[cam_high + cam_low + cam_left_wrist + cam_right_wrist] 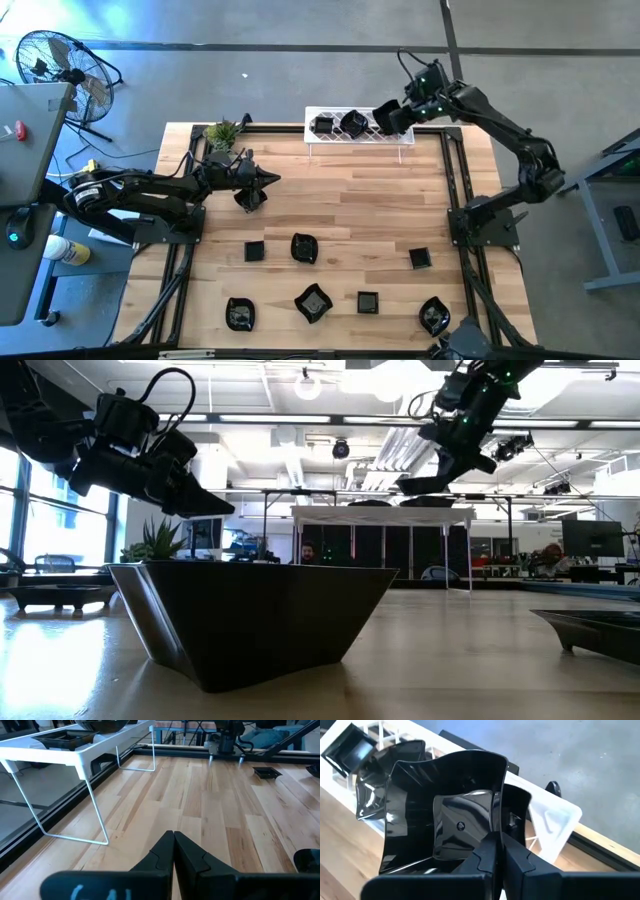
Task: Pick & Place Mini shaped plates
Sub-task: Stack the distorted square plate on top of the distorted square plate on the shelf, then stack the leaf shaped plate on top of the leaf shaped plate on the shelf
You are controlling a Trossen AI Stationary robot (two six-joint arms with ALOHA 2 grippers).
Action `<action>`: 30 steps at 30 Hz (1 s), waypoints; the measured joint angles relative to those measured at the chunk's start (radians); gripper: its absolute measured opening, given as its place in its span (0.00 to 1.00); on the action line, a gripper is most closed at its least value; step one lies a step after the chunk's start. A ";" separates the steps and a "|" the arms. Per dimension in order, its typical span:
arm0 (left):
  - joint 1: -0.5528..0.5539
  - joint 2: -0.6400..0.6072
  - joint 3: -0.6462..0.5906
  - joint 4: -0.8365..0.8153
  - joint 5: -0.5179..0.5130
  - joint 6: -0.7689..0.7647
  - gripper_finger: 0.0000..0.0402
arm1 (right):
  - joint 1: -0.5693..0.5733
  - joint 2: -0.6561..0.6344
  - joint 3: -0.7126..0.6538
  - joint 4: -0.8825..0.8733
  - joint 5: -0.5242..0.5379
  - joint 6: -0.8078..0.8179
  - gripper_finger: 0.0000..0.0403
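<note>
You will find one marking only: pale handwritten strokes on the left gripper's (173, 851) dark body, at about 7 o'clock in the left wrist view, too cropped to read. No label, brand, number or sign is legible elsewhere in any view.

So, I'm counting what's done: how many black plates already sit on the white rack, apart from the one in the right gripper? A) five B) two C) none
B: the high view shows two mini plates on the white rack, with the right gripper holding a third plate over it.
</note>
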 joint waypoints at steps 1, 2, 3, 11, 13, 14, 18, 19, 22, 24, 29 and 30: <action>0.000 0.000 0.000 0.000 0.000 0.000 0.01 | 0.000 0.003 0.000 0.000 -0.001 -0.008 0.02; 0.000 0.000 0.000 0.000 0.000 0.000 0.01 | 0.000 0.005 0.000 0.001 -0.001 -0.014 0.02; 0.000 0.000 0.000 0.000 0.000 0.000 0.01 | -0.001 0.007 0.000 0.002 0.002 -0.015 0.02; 0.000 0.000 0.000 0.000 0.000 0.000 0.01 | -0.006 0.009 0.000 0.005 0.008 -0.031 0.05; 0.000 0.000 0.000 0.000 0.000 0.000 0.01 | -0.005 0.010 0.000 0.005 0.008 -0.033 0.06; 0.000 0.000 0.000 0.000 0.000 0.000 0.01 | -0.005 0.011 0.000 0.004 0.010 -0.033 0.07; 0.000 0.000 0.000 -0.001 0.000 0.000 0.01 | -0.005 0.022 0.000 0.004 0.041 -0.033 0.11; 0.000 0.000 0.000 -0.002 0.000 0.000 0.01 | -0.005 0.023 0.000 0.004 0.053 -0.033 0.11; 0.000 0.000 0.000 -0.004 0.000 0.000 0.01 | -0.005 0.022 0.000 0.006 0.081 -0.033 0.14; 0.000 0.000 0.000 -0.004 0.000 0.000 0.01 | -0.005 0.018 0.000 0.005 0.098 -0.038 0.15; 0.000 0.000 0.000 -0.004 0.000 0.000 0.01 | 0.005 -0.030 0.000 0.004 0.110 -0.074 0.15; 0.000 0.000 0.000 -0.004 0.000 0.000 0.01 | 0.017 -0.046 0.000 0.000 0.111 -0.090 0.13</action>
